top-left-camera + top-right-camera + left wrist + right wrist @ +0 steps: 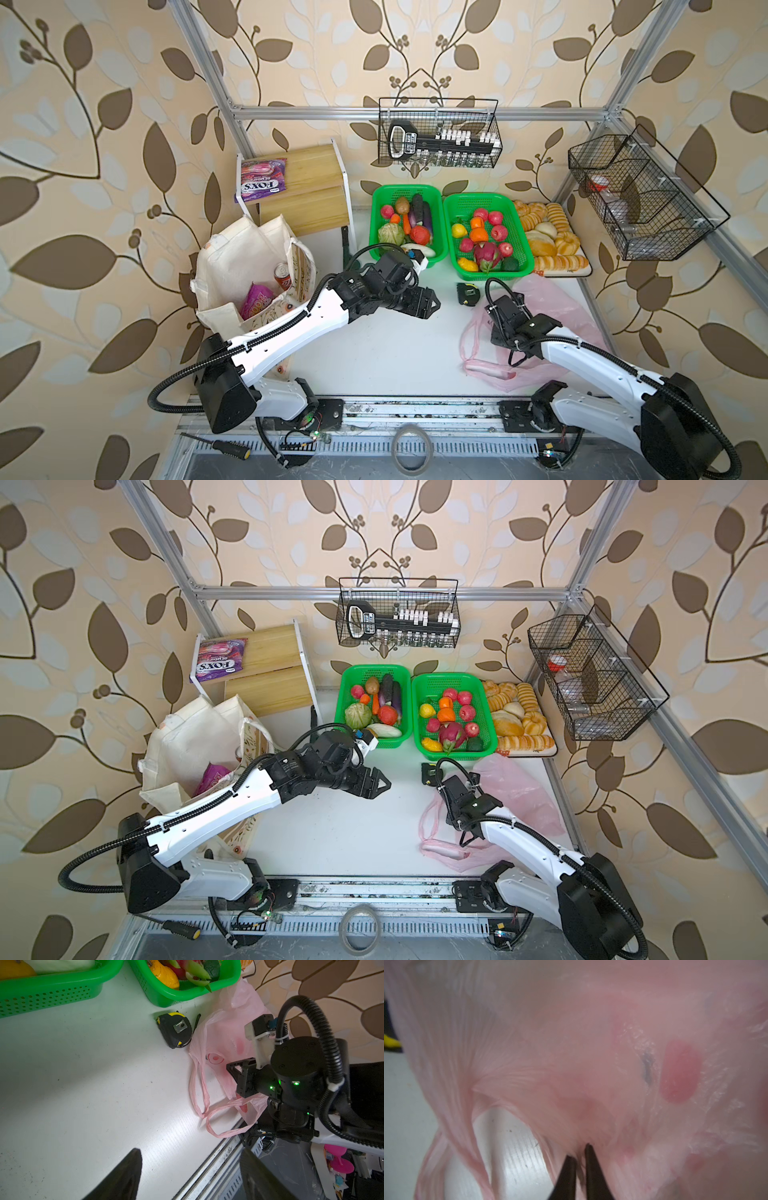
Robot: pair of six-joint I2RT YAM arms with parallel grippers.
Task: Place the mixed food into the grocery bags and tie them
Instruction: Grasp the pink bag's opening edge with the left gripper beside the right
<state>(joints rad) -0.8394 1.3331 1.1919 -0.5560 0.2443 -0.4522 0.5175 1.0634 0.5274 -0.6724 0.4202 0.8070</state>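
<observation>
My right gripper [579, 1152] is clenched on the thin, crinkled, translucent pink plastic bag [542, 1028], whose film bunches around its tips; my left gripper [190, 1153] hangs released, empty.

Place: robot lab rig dressed as a grocery corner
Walls: leaf wallpaper [104, 166] on aluminium bars [316, 112]
Stock: green baskets [405, 187] of vegetables [390, 235], bread [544, 239], just beyond left gripper [432, 302]
Bench: screwdriver [226, 448] well to the near side of it, by base rail [415, 409]

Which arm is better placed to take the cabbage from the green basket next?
Left. Its hand is open and empty, close to the green basket with the cabbage. The right hand is shut on the pink bag, so it is busy.
</observation>
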